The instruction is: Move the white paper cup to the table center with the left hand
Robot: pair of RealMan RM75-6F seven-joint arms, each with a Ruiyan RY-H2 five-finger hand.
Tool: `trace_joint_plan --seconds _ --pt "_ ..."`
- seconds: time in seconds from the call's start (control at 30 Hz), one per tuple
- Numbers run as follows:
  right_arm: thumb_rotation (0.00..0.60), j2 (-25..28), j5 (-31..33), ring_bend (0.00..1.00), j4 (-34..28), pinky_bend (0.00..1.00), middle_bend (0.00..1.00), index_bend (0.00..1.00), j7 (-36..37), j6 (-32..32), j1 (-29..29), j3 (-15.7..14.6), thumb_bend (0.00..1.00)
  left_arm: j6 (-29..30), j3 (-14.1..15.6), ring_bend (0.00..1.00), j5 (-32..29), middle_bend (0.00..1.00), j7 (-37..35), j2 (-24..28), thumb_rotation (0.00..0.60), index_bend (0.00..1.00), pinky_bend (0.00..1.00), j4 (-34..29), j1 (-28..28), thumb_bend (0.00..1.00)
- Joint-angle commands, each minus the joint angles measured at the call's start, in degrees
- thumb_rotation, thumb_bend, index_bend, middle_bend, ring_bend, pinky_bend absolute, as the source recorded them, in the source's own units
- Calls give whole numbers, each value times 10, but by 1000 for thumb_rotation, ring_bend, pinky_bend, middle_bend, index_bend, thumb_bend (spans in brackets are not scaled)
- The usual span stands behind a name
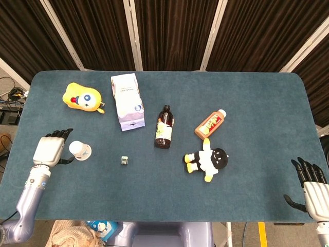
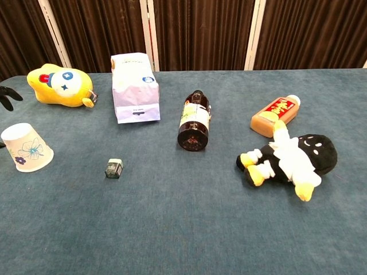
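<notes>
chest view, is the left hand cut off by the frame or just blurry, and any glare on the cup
Chest view: the left hand is cropped by the left edge, only dark fingertips showing; the white paper cup is evenly lit, sharp, without glare. Head view: the whole left hand shows beside the cup, in focus, with soft shadows.
</notes>
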Motion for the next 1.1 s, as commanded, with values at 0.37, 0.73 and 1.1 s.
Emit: trace_joint_plan --seconds 0.37,0.73,1.1 --pt "600 1 1 0 0 0 0 0 2 -2 0 0 237 8 9 376 -21 457 1 -31 600 341 469 24 -13 265" --pt "600 0 1 0 -1 0 0 0 1 0 0 0 236 25 17 389 12 472 -19 -27 600 351 480 14 -15 274" --pt "600 0 1 0 -1 0 0 0 1 0 0 0 237 45 15 389 67 472 -30 -36 600 351 480 -37 -31 274"
